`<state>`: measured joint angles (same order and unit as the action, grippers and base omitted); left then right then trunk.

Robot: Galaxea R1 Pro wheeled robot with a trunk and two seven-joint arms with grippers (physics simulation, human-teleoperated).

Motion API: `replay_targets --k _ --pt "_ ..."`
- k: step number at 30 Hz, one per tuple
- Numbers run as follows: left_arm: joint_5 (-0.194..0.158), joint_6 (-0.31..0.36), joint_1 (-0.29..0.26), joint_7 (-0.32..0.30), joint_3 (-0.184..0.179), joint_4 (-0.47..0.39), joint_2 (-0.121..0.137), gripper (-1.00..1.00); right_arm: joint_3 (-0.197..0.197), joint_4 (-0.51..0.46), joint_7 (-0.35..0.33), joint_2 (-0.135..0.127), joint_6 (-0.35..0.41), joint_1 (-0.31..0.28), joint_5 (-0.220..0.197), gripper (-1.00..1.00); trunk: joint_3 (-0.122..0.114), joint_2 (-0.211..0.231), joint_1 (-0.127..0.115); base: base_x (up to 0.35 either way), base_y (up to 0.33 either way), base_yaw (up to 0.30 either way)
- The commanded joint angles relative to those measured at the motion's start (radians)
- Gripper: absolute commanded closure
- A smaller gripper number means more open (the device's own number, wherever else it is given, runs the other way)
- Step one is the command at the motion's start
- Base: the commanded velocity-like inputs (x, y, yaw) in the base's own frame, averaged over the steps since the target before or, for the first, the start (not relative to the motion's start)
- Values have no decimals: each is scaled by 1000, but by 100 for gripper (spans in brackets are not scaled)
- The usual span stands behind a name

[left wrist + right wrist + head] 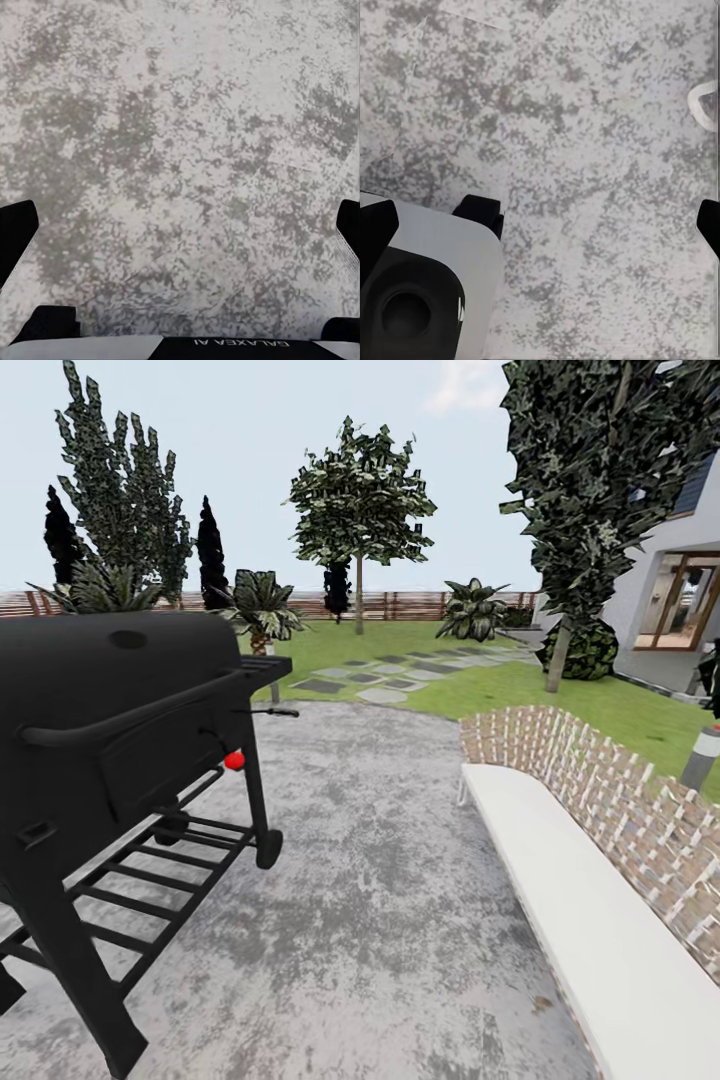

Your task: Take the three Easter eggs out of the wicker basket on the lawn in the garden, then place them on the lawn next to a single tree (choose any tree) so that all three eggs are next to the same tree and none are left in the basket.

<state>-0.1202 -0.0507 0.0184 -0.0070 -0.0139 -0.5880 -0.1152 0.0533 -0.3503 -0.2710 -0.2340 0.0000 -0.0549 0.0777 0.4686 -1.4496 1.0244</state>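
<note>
You're looking out over a mottled grey stone patio (pixel 400 880) in flat daylight. A black barrel grill (pixel 110 730) stands on it, across from a white bench (pixel 590 920) with a curved woven backrest (pixel 620 800). Beyond lie stepping slabs (pixel 385 675), a brown slat fence (pixel 400 603) and a white house (pixel 680 580) with lit glazing.

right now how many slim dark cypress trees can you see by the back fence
3: one at the far left, one left of centre above the grill, and one behind the pale-trunked tree, whose trunk stands beside it. More may be hidden behind the foliage.
</note>
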Motion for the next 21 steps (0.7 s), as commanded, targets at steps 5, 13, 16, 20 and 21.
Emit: replay_targets --k 5,13,16,20,21 --pt "-10 -2 0 -1 -1 -1 0 -100 3 -1 0 -1 0 0 8 -100 1 0 1 341 -8 0" --pt "-10 -2 0 -1 -1 -1 0 -100 3 -1 0 -1 0 0 8 -100 1 0 1 336 -88 0" --pt "-10 -2 0 -1 -1 -1 0 -100 3 -1 0 -1 0 0 8 -100 1 0 1 331 -117 0" --pt "-10 -2 0 -1 -1 -1 0 -100 3 -1 0 0 0 0 8 -100 1 0 1 331 -119 0" --pt "-10 -2 0 -1 -1 -1 0 -100 3 -1 0 -1 0 0 8 -100 1 0 1 330 -119 0"
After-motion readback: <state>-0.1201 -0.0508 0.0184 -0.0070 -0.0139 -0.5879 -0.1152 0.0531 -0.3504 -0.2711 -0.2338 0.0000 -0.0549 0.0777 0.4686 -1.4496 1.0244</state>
